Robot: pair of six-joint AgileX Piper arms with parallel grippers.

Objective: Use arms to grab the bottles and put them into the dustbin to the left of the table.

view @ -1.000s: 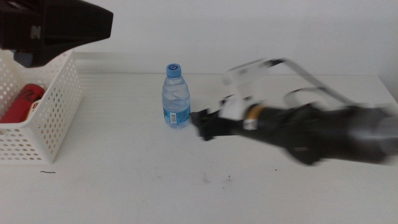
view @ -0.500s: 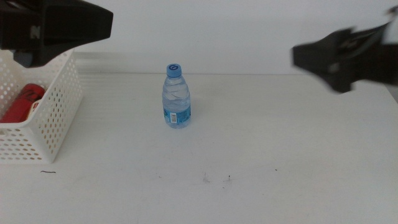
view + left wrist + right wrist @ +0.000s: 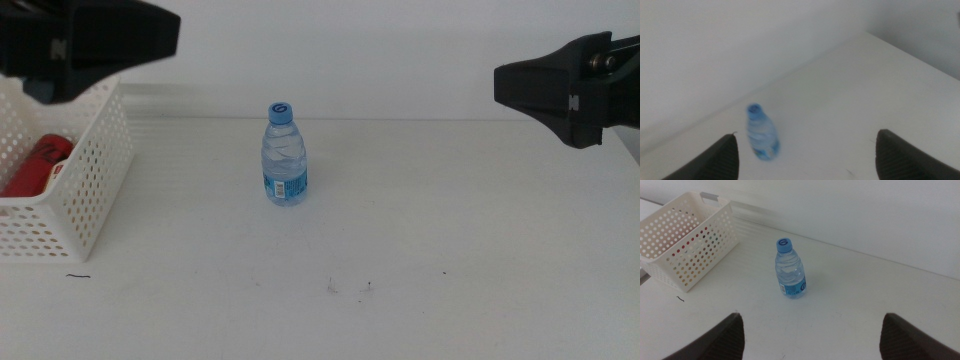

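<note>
The right gripper [image 3: 810, 332] is raised above the table [image 3: 480, 230] at its right side, with both dark jaws spread wide apart and nothing held between them. Ahead of and below this gripper, well apart from it, the small clear water bottle [image 3: 790, 269] stands upright on the tabletop, blue cap uppermost, blue label band around its lower body. Beyond the bottle, farther from the right gripper, the white perforated dustbin [image 3: 687, 245] sits at the table's left side, a grey strip on its rim; coloured shapes show faintly through its holes. The left gripper [image 3: 805, 152] is likewise raised and released, jaws wide apart and empty; the water bottle [image 3: 761, 133] lies ahead of it, nearer one jaw than the other, and appears blurred in that view. In the middle view the left arm's dark housing [image 3: 85, 40] hangs over the dustbin [image 3: 75, 190], and the right arm's housing [image 3: 570, 85] is at the opposite edge. A slim red can [image 3: 35, 165] lies tilted inside the dustbin. The bottle [image 3: 284, 157] stands between the two arms, touching neither.
</note>
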